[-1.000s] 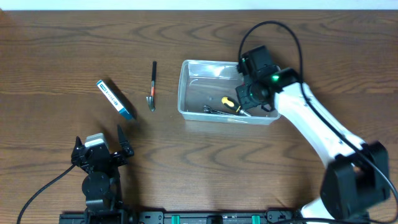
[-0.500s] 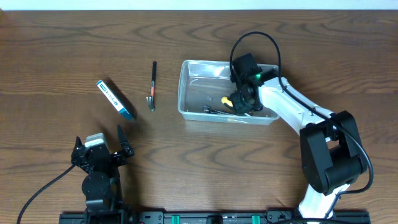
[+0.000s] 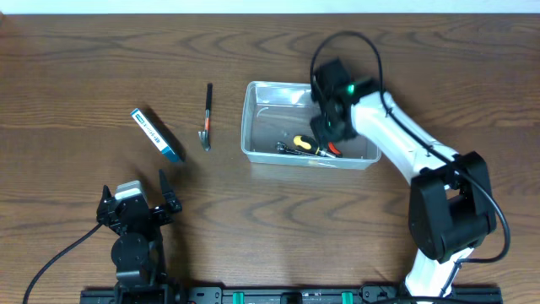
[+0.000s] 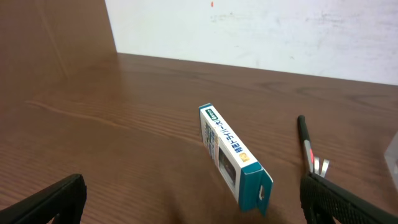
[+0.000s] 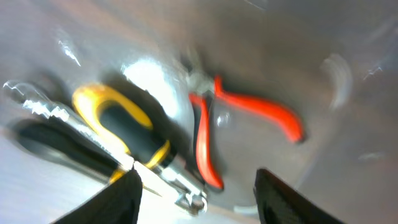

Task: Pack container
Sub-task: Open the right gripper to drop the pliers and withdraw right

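Two tools show plainly inside the container [image 3: 251, 127], a clear bin on the table [image 3: 278, 228] right of centre, with its long axis running left to right in the overhead view. They are a yellow-and-black screwdriver [image 5: 121, 121] and red-handled pliers [image 5: 264, 115]. Both lie side by side on its floor, towards the wall nearer the robot. Something small and metallic lies beside them that I cannot identify. The right gripper [image 5: 196, 177] hangs directly over them inside the bin, jaws apart and clamped on nothing, and the pliers rest free beneath it.

Outward to the left, apart from the bin, lies a slim black-handled tool [image 3: 207, 110]. Its length points away from the robot and its metal end is nearer. Farther left is a blue-and-white box [image 3: 157, 135], lying diagonally.

The left gripper [image 3: 137, 203] waits at the near left of the table, jaws wide apart and empty. The box is just ahead of it and a little to its right, with the slim tool beyond.

Both loose items are probably the left arm's to fetch, since it is much the nearer. The bin lies to their right, so either would have to be carried rightward over its short left wall.
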Motion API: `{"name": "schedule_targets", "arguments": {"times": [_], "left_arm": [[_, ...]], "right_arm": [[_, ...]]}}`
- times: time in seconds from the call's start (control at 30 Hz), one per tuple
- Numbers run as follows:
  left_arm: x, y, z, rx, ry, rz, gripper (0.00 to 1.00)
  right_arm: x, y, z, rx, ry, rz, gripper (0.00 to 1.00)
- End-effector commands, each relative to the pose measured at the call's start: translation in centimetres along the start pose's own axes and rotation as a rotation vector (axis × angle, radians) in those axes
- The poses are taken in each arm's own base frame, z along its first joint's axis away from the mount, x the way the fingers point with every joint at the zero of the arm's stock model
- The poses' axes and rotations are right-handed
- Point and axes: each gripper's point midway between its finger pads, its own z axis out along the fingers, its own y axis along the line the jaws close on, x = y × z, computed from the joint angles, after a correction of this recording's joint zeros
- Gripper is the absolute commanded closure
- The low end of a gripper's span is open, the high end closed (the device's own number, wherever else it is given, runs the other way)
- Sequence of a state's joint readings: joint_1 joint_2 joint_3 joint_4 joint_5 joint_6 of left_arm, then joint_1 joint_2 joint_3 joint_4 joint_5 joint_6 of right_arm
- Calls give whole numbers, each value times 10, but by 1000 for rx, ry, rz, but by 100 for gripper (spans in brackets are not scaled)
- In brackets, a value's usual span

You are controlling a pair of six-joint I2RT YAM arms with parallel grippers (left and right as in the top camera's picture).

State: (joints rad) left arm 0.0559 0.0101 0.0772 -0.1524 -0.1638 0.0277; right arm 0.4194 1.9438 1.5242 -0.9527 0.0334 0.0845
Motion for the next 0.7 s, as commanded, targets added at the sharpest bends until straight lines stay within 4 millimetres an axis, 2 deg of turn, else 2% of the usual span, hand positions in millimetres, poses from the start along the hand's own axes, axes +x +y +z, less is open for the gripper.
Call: {"name": "schedule_targets", "arguments": {"times": [0.0,0.1,0.17,0.27,0.3,0.33,0.37,0.53,0.6,0.67], "left_arm": [[14,-1,2,1,31,20,2],[14,-1,2,1,31,20,2],[14,-1,2,1,31,20,2],[14,-1,2,1,31,20,2],[14,-1,2,1,31,20,2],[14,-1,2,1,31,20,2],[14,-1,2,1,31,20,2],[14,-1,2,1,31,20,2],[14,-1,2,1,31,20,2],[14,-1,2,1,31,20,2]], "right_arm": [[-42,4,-52,-8,-117,-5,38],[-59,-17,-95,53,-171,65,36],[-66,-42,-120,109,-205,121,32],[-67,-85,-141,160,-225,205,23],[-65,-102,-144,172,-226,242,21],[-61,-118,-145,182,-222,279,15],[-57,-137,-146,196,-216,321,1],[-28,-212,-148,249,-188,491,1],[-19,-233,-150,259,-186,552,1],[-13,-244,-150,241,-192,625,1]]}}
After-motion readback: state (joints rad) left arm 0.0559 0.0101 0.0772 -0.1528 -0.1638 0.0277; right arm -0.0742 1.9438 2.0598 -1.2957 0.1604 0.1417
